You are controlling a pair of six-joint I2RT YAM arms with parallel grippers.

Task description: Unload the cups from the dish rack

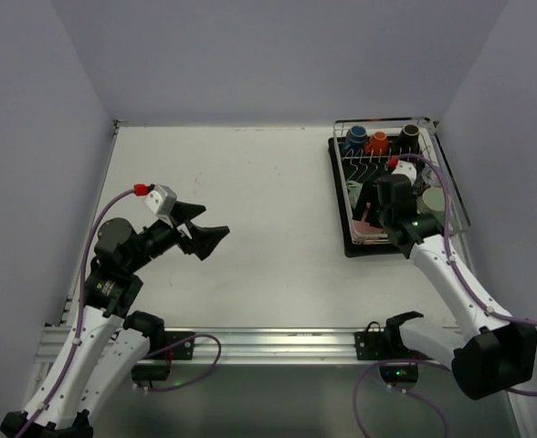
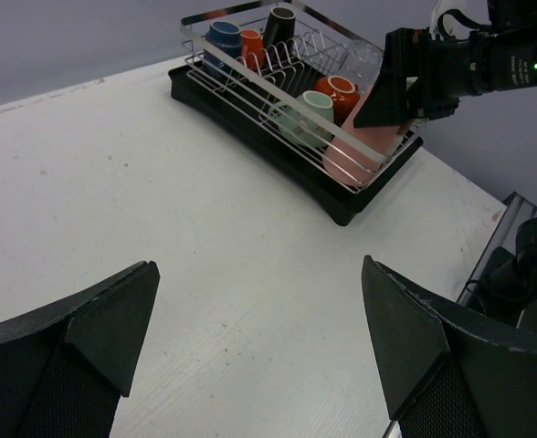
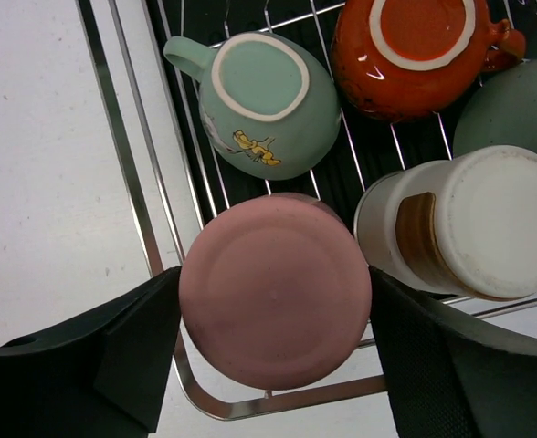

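Note:
The silver wire dish rack [image 1: 342, 187] on its black tray stands at the far right of the table. It holds several upturned cups: blue [image 1: 356, 137], orange [image 1: 377, 141] and black [image 1: 409, 135] at the far end. At its near corner a salmon-pink tumbler [image 3: 276, 290] stands bottom up beside a teal handled mug [image 3: 264, 100], an orange mug [image 3: 410, 55] and a white-and-brown cup [image 3: 469, 224]. My right gripper [image 3: 276, 306] is over that corner, its fingers closing in on both sides of the tumbler. My left gripper [image 1: 212, 222] is open and empty above mid-table, far left of the rack.
The rack's wire rim [image 3: 127, 155] runs close by my right gripper's left finger. A pale teal dish [image 3: 515, 109] lies in the rack's right part. The table's near edge is a metal rail [image 1: 268, 345]. Grey walls close in three sides.

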